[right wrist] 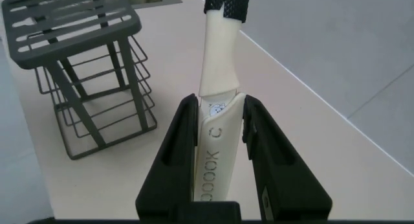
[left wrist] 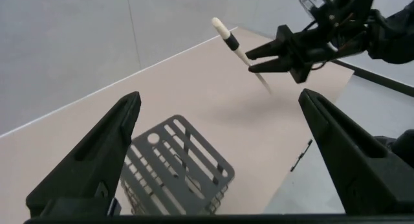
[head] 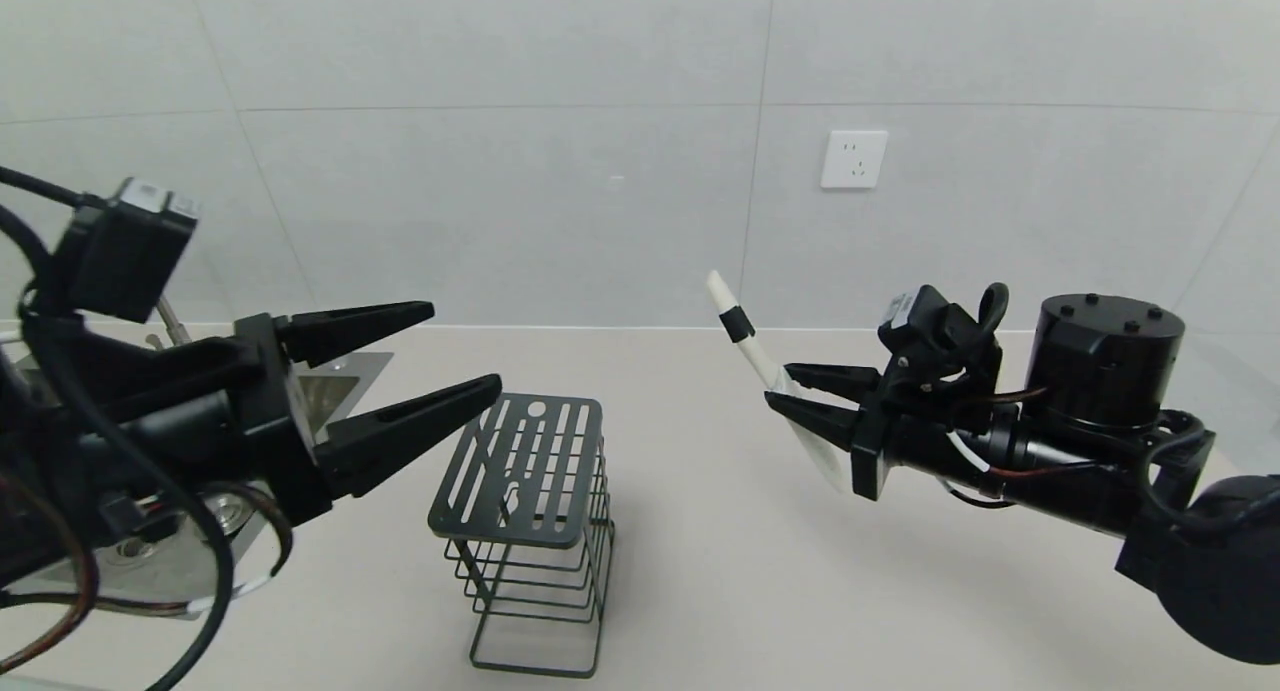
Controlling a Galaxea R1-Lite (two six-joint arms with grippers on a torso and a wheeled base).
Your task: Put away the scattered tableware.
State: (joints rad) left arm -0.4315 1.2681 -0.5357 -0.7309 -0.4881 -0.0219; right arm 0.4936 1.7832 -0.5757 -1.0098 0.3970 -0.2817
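The right gripper (head: 780,385) pinches a smooth white utensil (head: 745,341) (black textured band); the left gripper (head: 465,346) is spread near the slotted wire rack (head: 520,471) on the bench (head: 750,571).

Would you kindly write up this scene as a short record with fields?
right arm: right claw shut on white utensil, above the counter
left arm: left claw open, holding nothing
utensil pose: tilted, black-banded end up
storage: wire rack with slotted top, upright on the counter, nearer the left claw
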